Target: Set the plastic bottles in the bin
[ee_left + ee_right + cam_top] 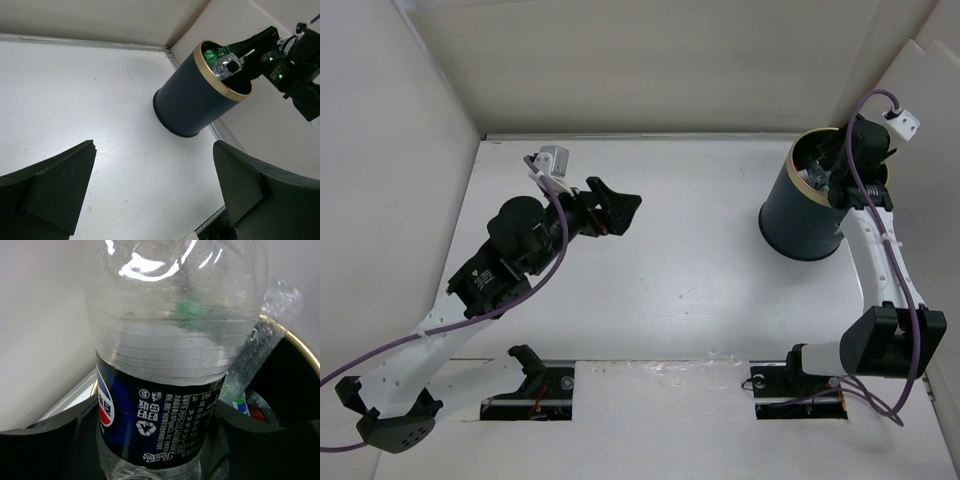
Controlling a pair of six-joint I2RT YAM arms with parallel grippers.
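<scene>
Upper right of the top view: your right gripper [832,172] clamps a blue-labelled clear bottle [165,365] over the bin [798,222] mouth | long axis runs up the wrist frame, between the jaws | other bottles [256,413] lie inside below | left gripper [612,208] gapes empty, centre-left, well apart

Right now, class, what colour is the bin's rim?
Gold-tan rim on the dark navy bin; clearest in the left wrist view.

Glossy clear plastic bottle [175,340], matt bin [192,100]
</scene>
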